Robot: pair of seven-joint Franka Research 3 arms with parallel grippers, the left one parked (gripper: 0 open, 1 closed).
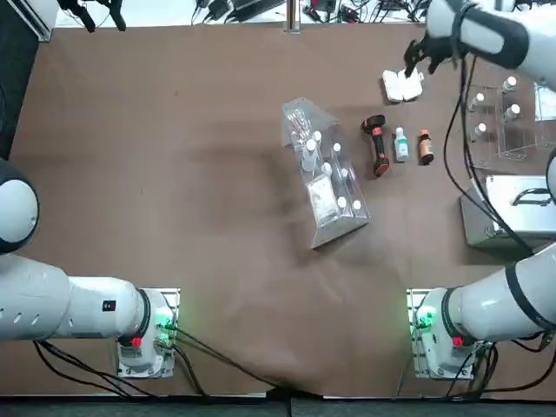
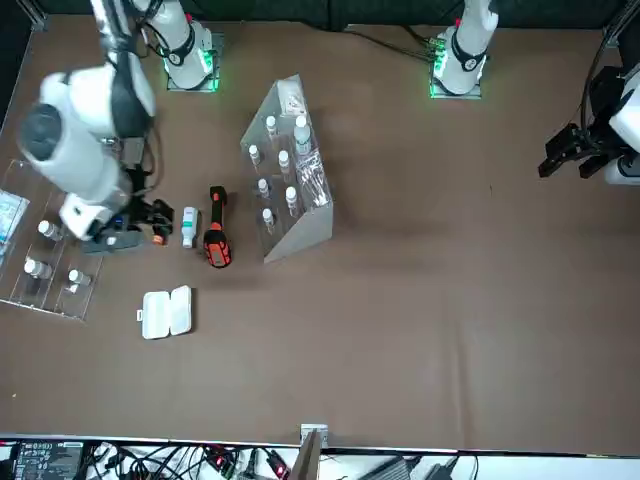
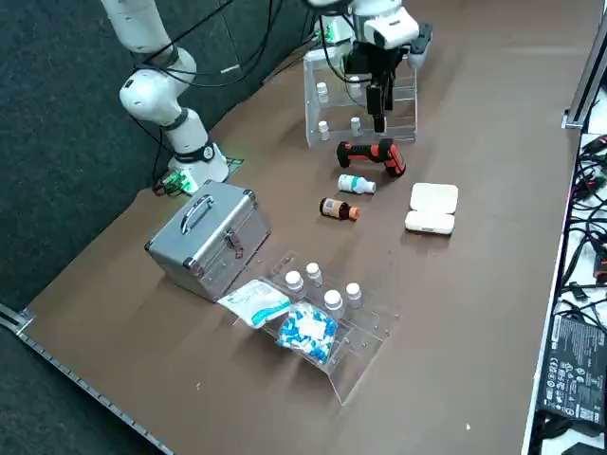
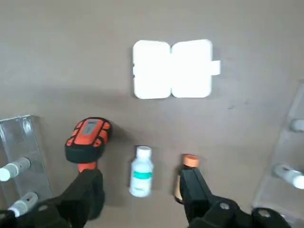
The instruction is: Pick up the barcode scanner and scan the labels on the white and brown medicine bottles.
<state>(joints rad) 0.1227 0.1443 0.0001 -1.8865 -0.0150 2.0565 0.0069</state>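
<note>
The barcode scanner (image 1: 376, 143), black with an orange-red handle, lies on the brown table. Beside it lie the white bottle (image 1: 400, 144) and the brown bottle (image 1: 425, 147), in a row. My right gripper (image 3: 378, 112) hangs open in the air above this group and holds nothing. In the wrist view its fingers (image 4: 89, 189) frame the white bottle (image 4: 141, 171). There the scanner (image 4: 88, 138) sits by one finger, and the other finger partly covers the brown bottle (image 4: 186, 164). The front view shows the scanner (image 2: 216, 240) next to the white bottle (image 2: 189, 226).
A white flat folded case (image 1: 402, 84) lies just beyond the bottles. A clear rack (image 1: 323, 174) of white-capped vials stands left of the scanner. A clear tray (image 1: 508, 117) with vials and a silver metal box (image 1: 512, 215) sit at the right edge.
</note>
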